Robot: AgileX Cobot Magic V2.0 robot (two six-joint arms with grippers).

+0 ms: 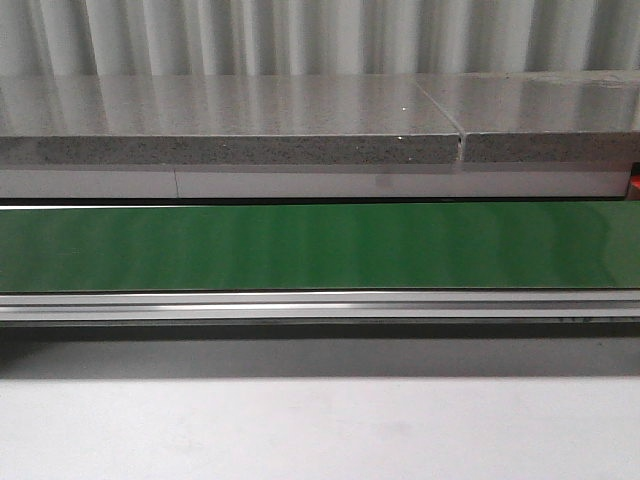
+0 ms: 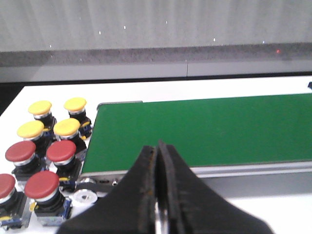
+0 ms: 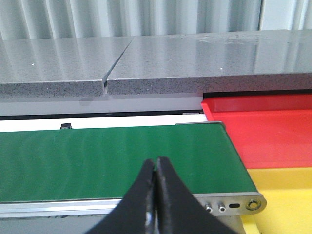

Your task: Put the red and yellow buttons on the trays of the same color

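Buttons (image 2: 46, 161) beside green belt (image 1: 320, 245) | trays (image 3: 263, 131) at end | both fingers (image 2: 146, 195) pressed together

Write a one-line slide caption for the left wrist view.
Closed black left gripper above green conveyor belt; round-capped yellow buttons and red buttons beside it.

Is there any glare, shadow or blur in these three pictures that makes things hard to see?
Front view: soft vertical reflections on the green belt, a dark shadow band beneath its rail. Left wrist view: left gripper blurred, buttons fairly sharp. Right wrist view: right gripper blurred, light streaks on the stone counter.
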